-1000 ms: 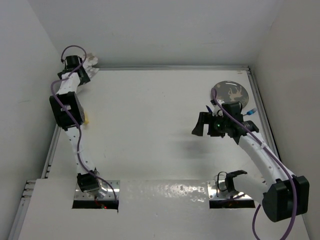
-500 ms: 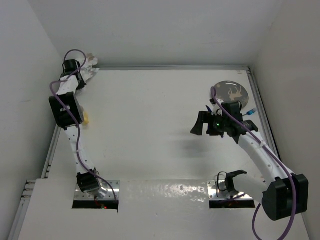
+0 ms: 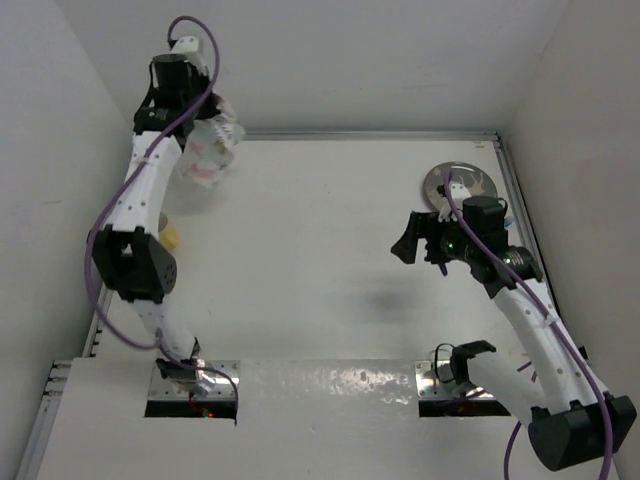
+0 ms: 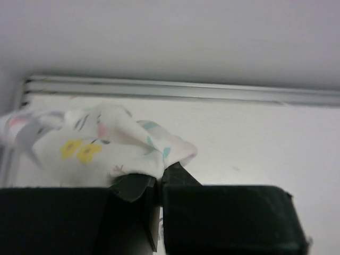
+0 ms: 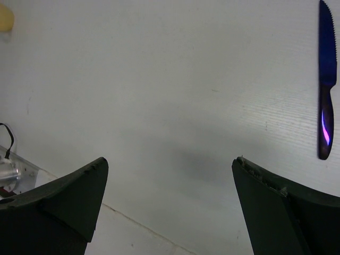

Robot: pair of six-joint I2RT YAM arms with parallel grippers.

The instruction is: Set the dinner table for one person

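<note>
The left gripper (image 4: 158,179) pinches the bunched placemat (image 4: 101,142) above the far left corner of the dinner table (image 3: 320,240). It should carry the cloth high, without dragging, then spread it flat by the near edge's middle.

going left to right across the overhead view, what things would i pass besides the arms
yellow thing → patterned cloth, lifted off the table → plate

One dinner table (image 3: 330,220) is counted, and two grippers: the left gripper (image 4: 159,178) and the right gripper (image 5: 170,162). One printed cloth (image 4: 101,143), one round plate (image 3: 470,178), one blue knife (image 5: 325,79) and one small yellow object (image 3: 171,236) are seen.
</note>
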